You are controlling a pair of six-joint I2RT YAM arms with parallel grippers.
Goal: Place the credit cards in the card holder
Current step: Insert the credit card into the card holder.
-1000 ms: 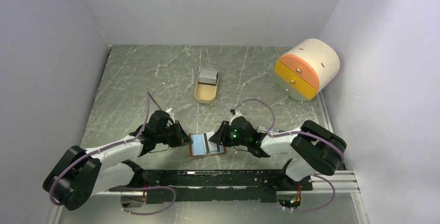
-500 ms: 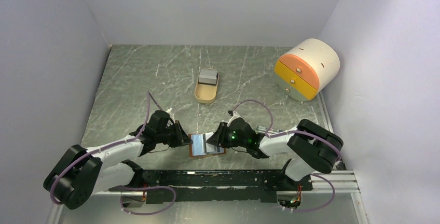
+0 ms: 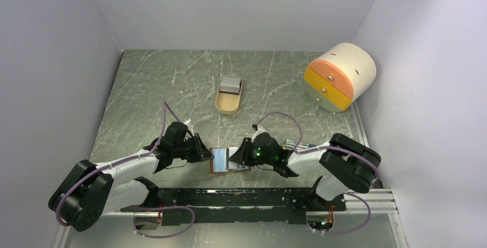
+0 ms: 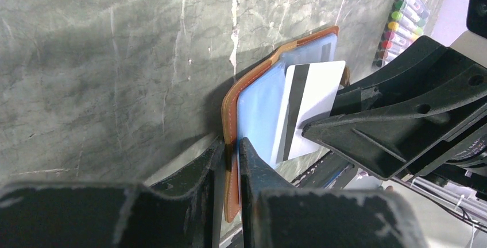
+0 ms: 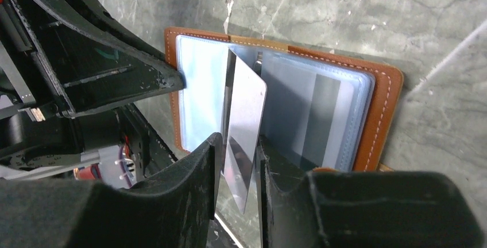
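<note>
Since the card holder (image 5: 383,110) lies open flat on the table, right between both grippers, it's the biggest item there. Soft leather cover, floppy clear sleeves, prob. slick and light, so I'd expect it to slide or fold shut unless pinned. Left gripper (image 4: 231,150) is clamped tight on the holder's nearest cover edge plus a sleeve, a good hold pt.

Credit card (image 5: 246,110) looks thin, stiff, light and glossy, so likely slips easily. Best held by the end away from the slot, flat faces on the pads. Right gripper (image 5: 238,142) is pinched on that end, and the card stands tilted on edge, far end over the holder's middle, just ahead of the fingertips.

Can't tell if the card's leading edge is inside a sleeve or only resting on top, nor which sleeve. Far beyond both grippers sits a tan tray (image 3: 228,104) w/ a grey stack (image 3: 231,84), too small to say if it's more cards. Pens (image 4: 396,30) are partly cut off behind the right gripper's body.
</note>
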